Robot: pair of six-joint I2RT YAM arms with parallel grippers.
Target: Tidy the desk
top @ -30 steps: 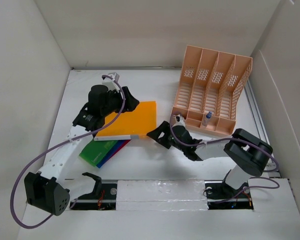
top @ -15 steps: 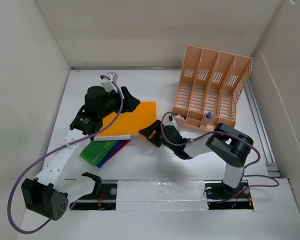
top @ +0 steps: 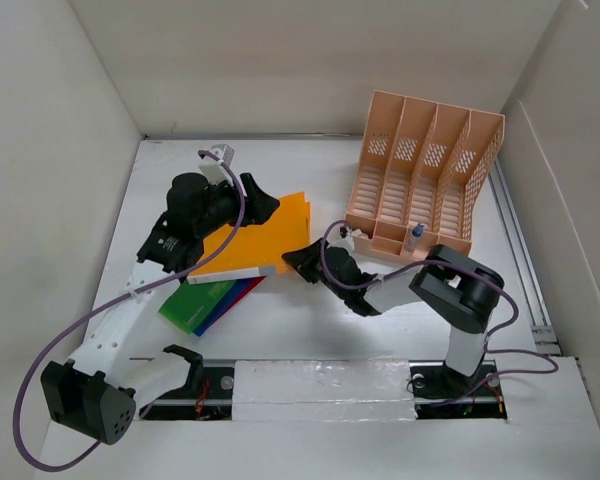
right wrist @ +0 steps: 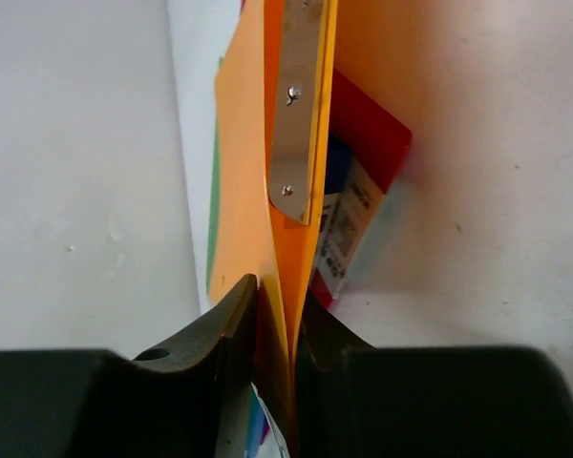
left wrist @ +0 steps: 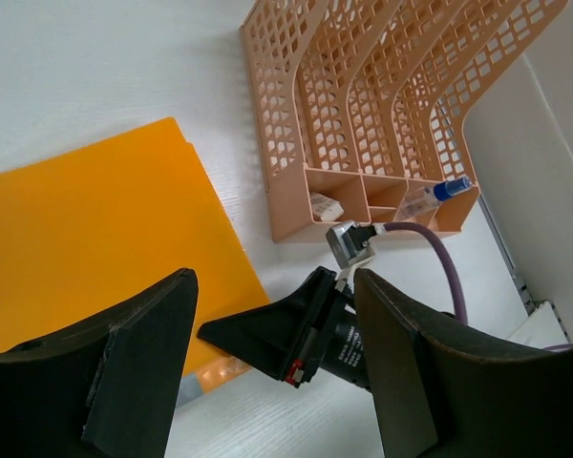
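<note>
- Top external view: the desk (top: 310,335) fills the floor of the frame between white walls, with the arm bases bolted at the bottom edge.
- Just above the bases, left of centre, a stack (top: 202,302) of green, blue and red folders is laid on the desk, partly covered by the orange folder (top: 265,235).
- The right gripper (top: 302,262) has been swung in from the right over the last second and is now set at the orange folder's right edge. In the right wrist view its jaws are seen almost closed, with that orange edge pinched between them.
- That edge appears slightly raised compared with a second ago, so a lift toward the rack is judged to be starting.
- The left gripper (top: 255,200) is held over the orange folder's upper left corner. In the left wrist view its fingers are spread wide and nothing is gripped.
- At the upper right stands the rack (top: 420,180). No papers are seen in its tall slots. A blue-capped bottle (left wrist: 437,196) and a small white item (left wrist: 323,205) are kept in separate low front compartments.
</note>
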